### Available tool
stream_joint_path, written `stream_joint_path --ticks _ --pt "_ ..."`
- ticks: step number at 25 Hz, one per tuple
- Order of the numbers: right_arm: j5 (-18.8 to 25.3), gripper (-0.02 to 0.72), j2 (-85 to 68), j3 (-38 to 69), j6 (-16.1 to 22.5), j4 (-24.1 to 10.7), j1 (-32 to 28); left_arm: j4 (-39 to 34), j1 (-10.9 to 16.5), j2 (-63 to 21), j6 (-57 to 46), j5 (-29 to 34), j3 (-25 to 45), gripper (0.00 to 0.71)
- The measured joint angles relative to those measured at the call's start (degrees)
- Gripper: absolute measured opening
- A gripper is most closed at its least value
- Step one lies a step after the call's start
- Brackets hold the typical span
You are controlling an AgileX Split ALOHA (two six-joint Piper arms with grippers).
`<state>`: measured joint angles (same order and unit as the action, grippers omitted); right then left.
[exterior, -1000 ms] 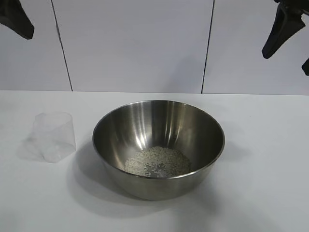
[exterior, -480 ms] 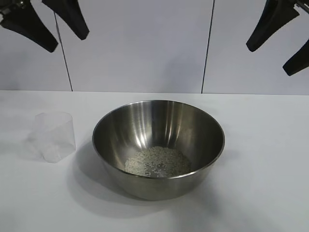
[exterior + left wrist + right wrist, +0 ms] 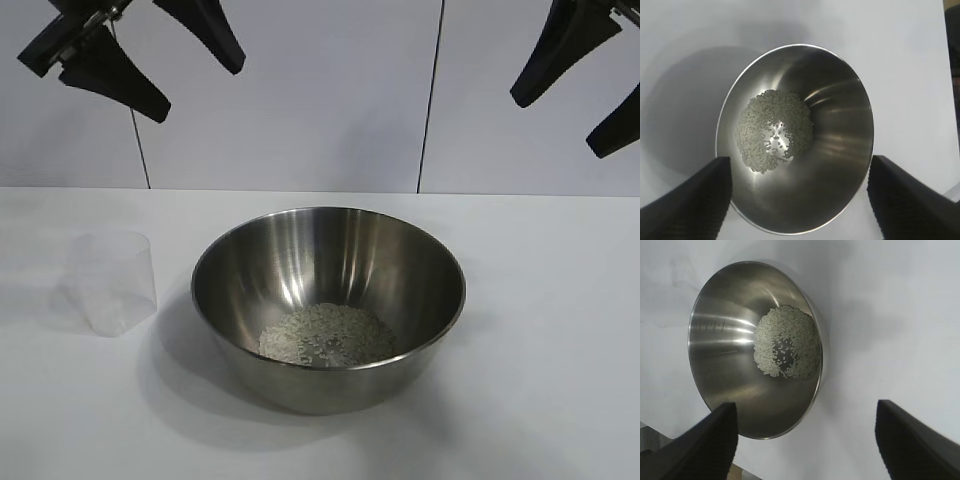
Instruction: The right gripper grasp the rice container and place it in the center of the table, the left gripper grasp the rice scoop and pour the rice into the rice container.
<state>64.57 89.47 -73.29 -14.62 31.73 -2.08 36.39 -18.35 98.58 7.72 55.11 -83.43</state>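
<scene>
While rice (image 3: pixel 326 334) fills bowl (image 3: pixel 240 300), scoop (image 3: pixel 112 282) empty

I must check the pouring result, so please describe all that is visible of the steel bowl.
The rice container is a large round bowl of shiny stainless steel with a thin rim. It stands upright near the middle of the white table. A small flat heap of white rice lies on its bottom. Nothing else touches it: the clear rice scoop stands apart beside it, and both grippers hang above.
</scene>
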Motion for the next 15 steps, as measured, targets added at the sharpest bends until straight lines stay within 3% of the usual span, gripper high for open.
stream_joint_path --ticks 8,15 --pt "-0.7 0.523 0.0 0.0 0.0 0.1 0.0 0.0 0.0 0.0 0.0 0.0 0.0 0.545" --pt "-6.4 0.523 0.0 0.0 0.0 0.1 0.0 0.0 0.0 0.0 0.0 0.0 0.0 0.545"
